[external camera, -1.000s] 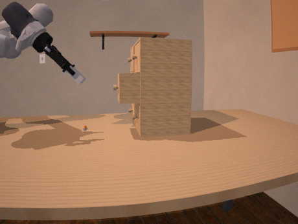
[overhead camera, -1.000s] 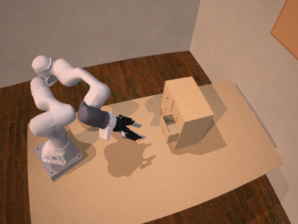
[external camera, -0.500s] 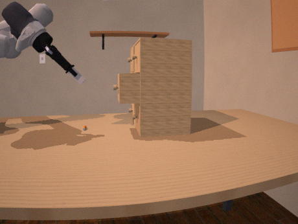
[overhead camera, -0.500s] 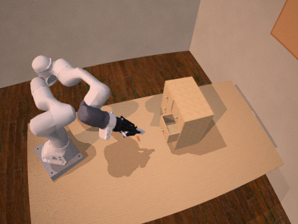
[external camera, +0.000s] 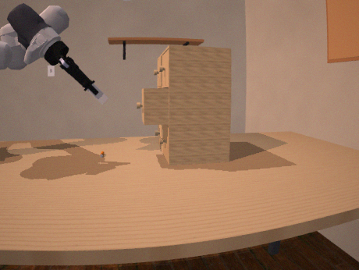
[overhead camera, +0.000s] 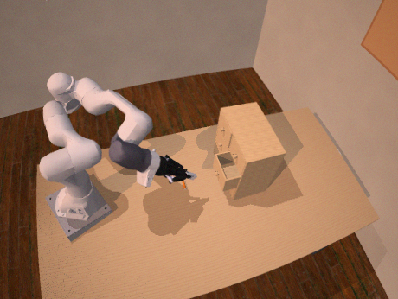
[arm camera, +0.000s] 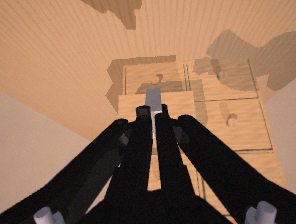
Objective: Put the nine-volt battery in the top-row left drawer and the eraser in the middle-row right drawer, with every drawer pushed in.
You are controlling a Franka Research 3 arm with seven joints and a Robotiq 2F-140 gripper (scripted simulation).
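Note:
The small wooden chest [overhead camera: 248, 144] stands on the table and also shows in the exterior view [external camera: 195, 104]. One middle-row drawer [overhead camera: 228, 166] is pulled partly out, as the side view shows too [external camera: 155, 106]; I cannot tell what is inside it. The other drawers sit in. My gripper [overhead camera: 192, 175] [external camera: 102, 98] is shut with nothing between its fingers. It hangs in the air a short way in front of the chest, pointing at it. In the wrist view the shut fingertips [arm camera: 153, 112] line up with the drawer fronts. I see no battery or eraser.
A tiny orange thing [overhead camera: 184, 185] lies on the table below the gripper, also in the side view [external camera: 102, 154]. The arm's base [overhead camera: 78, 207] is at the table's left. A shelf [external camera: 155, 40] hangs on the wall behind the chest.

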